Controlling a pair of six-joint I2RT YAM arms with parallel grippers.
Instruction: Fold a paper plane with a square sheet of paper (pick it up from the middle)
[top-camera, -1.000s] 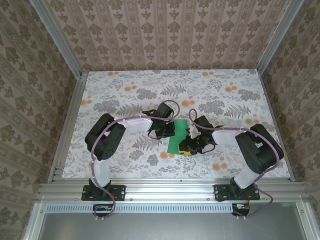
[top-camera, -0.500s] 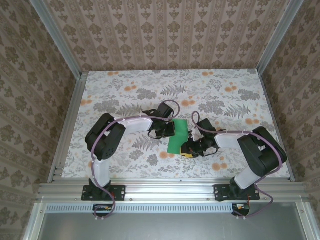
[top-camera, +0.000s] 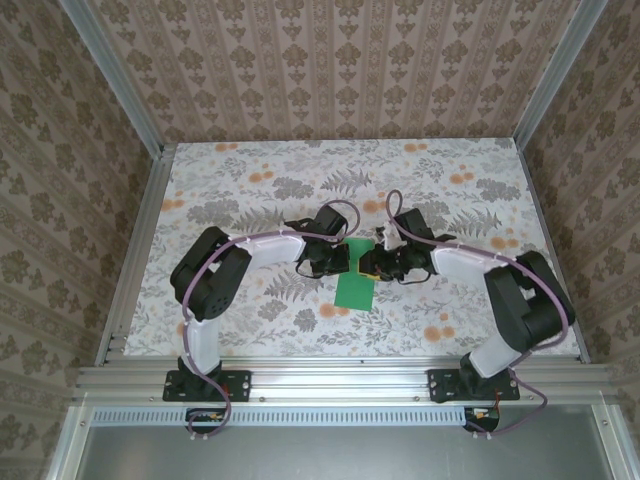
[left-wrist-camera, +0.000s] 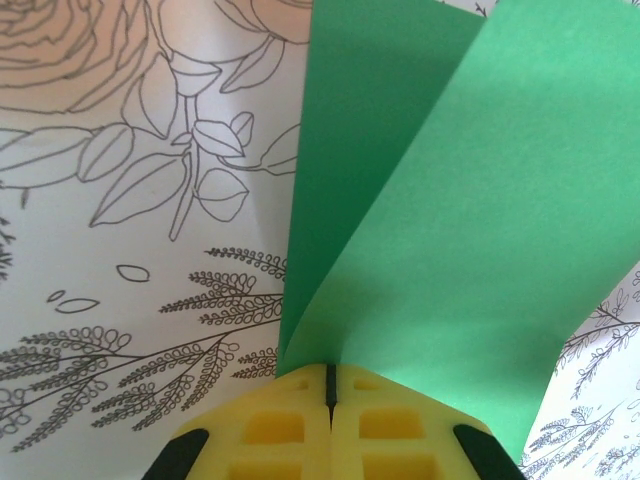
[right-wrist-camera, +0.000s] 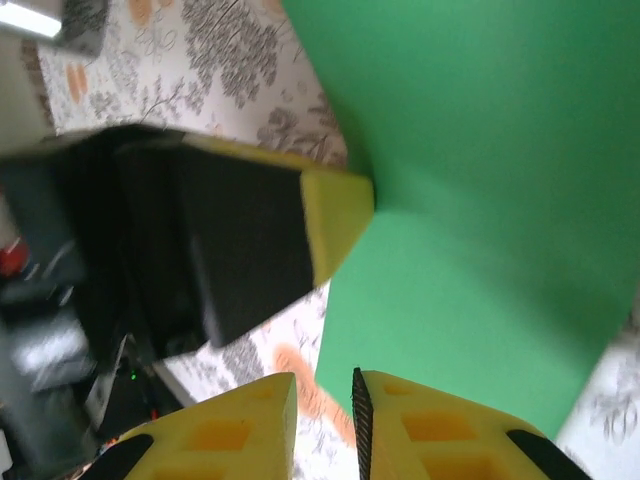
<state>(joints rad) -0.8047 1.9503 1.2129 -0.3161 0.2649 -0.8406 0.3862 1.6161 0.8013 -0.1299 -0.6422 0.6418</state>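
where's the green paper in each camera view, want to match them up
top external: the green paper lies at the middle of the picture, on the table.
left wrist: right and top, two layers fanning up from the shut left gripper at the bottom edge.
right wrist: upper right, above the right gripper.
shared landmark: the floral table cover next to the paper.

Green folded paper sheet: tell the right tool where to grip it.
On the thin bright green paper sheet, probably pinch the free right-hand edge, coming low from the right: the left tool clamps the opposite side and the layers splay apart.
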